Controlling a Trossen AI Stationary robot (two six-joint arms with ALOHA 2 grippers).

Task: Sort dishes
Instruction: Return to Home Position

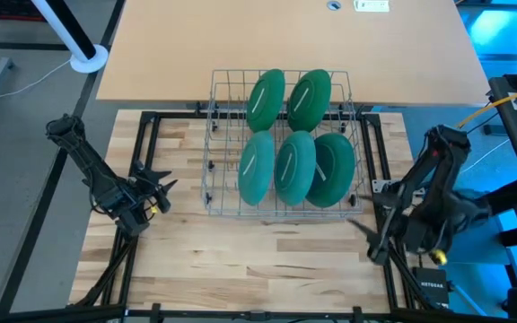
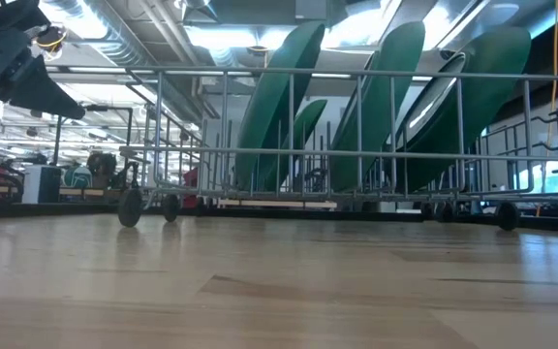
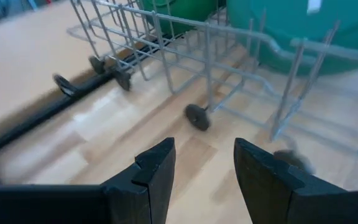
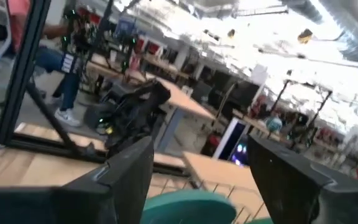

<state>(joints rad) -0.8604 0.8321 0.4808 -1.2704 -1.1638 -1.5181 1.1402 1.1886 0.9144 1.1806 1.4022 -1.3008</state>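
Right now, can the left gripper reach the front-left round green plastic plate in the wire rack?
Probably yes, from above: left gripper is open beside the wire rack; the green plate's top edge stands uncovered.

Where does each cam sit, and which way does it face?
High view: overhead, straight down on the rack holding five green plates; left gripper and right gripper flank it.
Low view: table-top height, level through the rack into the room; left gripper at a top corner.
Left wrist view: faces the rack's wheeled base; own open fingers show.
Right wrist view: faces over a plate toward the left gripper; own open fingers show.
Shared: high and left wrist views both show the rack.
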